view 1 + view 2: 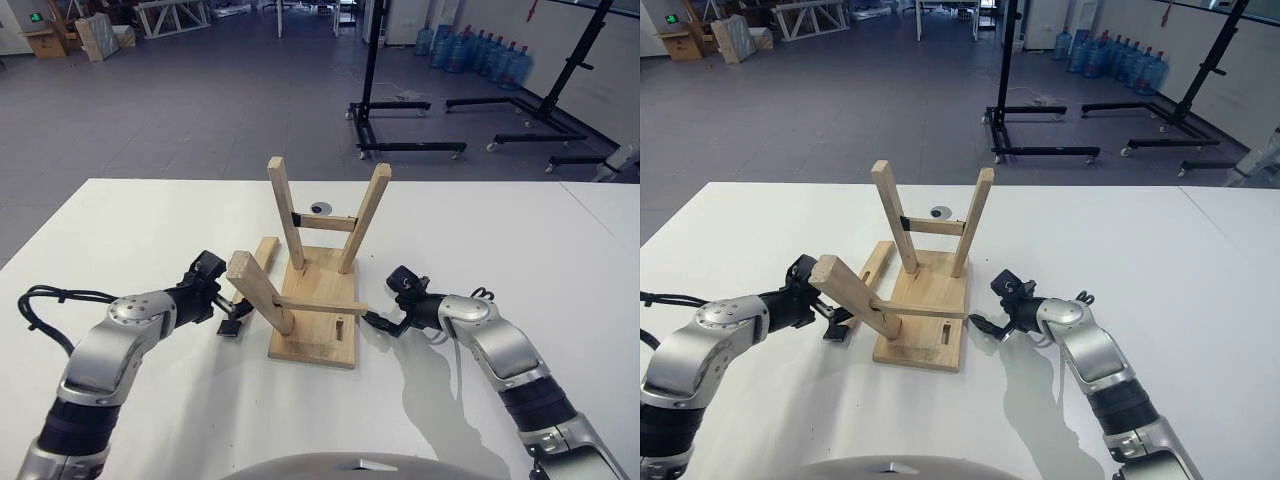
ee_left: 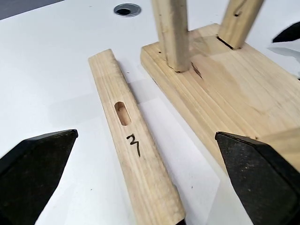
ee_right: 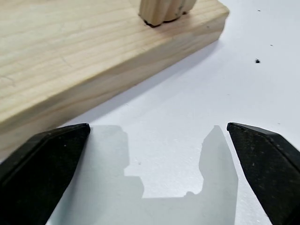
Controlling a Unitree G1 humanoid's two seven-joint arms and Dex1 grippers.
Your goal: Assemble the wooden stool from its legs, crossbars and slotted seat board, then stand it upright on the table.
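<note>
The half-built stool (image 1: 287, 215) is seen upside down on its seat board (image 1: 305, 342) mid-counter (image 1: 120, 230), a loose leg (image 2: 133, 150) lying beside it just before the spread fingers of the left gripper (image 2: 146, 136), the right gripper (image 3: 158, 126) likewise spread; the leg is judged light, stiff, best gripped mid-length

A pale wooden seat board (image 1: 305, 342) is laid flat. Two far legs (image 1: 285, 212), joined by a crossbar (image 1: 328, 222), are stood in it; a near-left leg (image 1: 258, 290) is tilted. A loose slotted leg (image 2: 131, 140) is laid just left.
</note>
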